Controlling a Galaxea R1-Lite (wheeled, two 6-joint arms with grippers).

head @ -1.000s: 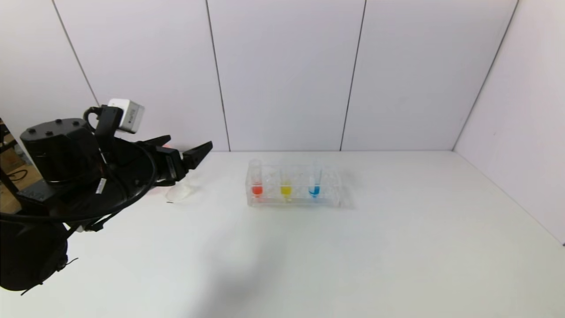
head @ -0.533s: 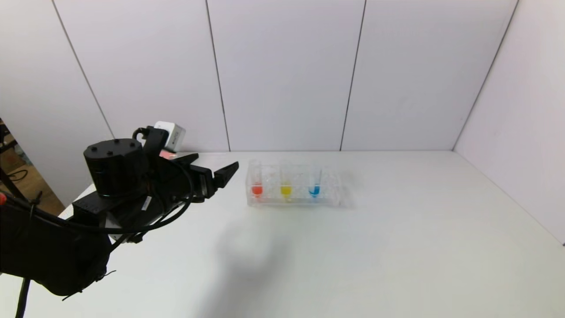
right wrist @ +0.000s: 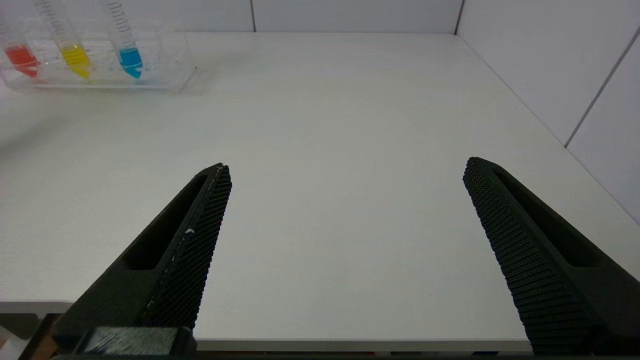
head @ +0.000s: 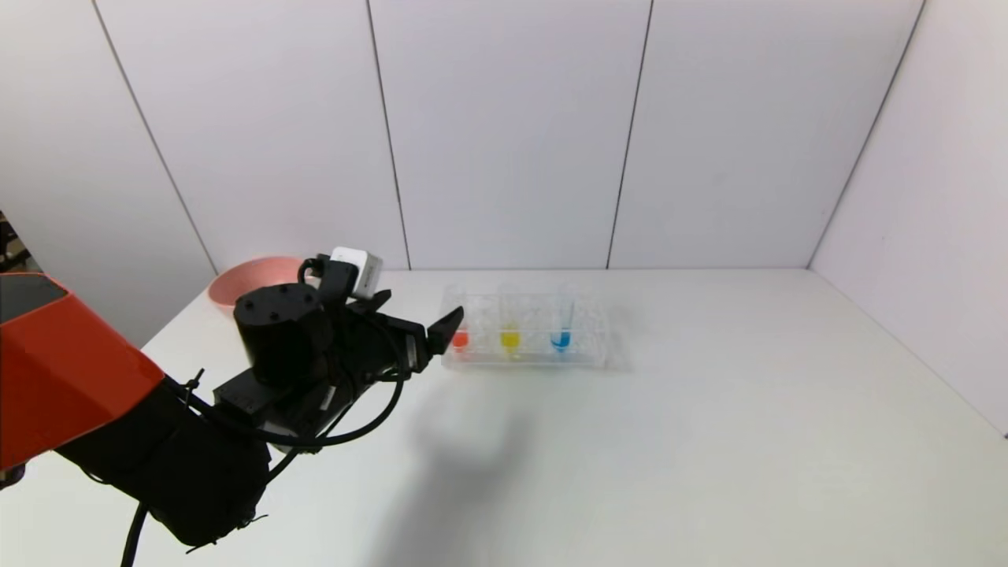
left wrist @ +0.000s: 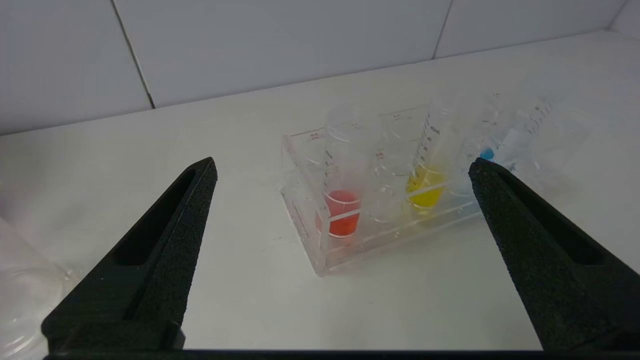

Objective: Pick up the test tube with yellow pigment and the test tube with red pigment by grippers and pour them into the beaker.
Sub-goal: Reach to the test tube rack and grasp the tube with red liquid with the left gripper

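The test tube with red pigment (head: 459,340) (left wrist: 341,212) and the test tube with yellow pigment (head: 510,339) (left wrist: 425,187) stand upright in a clear tube rack (head: 587,346) (left wrist: 301,212). My left gripper (head: 424,311) (left wrist: 344,162) is open and empty, just left of the rack's red end, and one fingertip overlaps the red tube in the head view. A clear glass edge, probably the beaker (left wrist: 20,295), lies beside the left finger; the arm hides it in the head view. My right gripper (right wrist: 345,167) is open and empty over the table's near edge.
A tube with blue liquid (head: 561,339) (right wrist: 131,59) stands in the rack right of the yellow one. A pink bowl (head: 252,279) sits at the back left behind my left arm. White walls close the table at the back and right.
My left arm has swung right and down across the table, bringing its open gripper from near the bowl up to the rack's red end. The pink bowl has come into view behind it.
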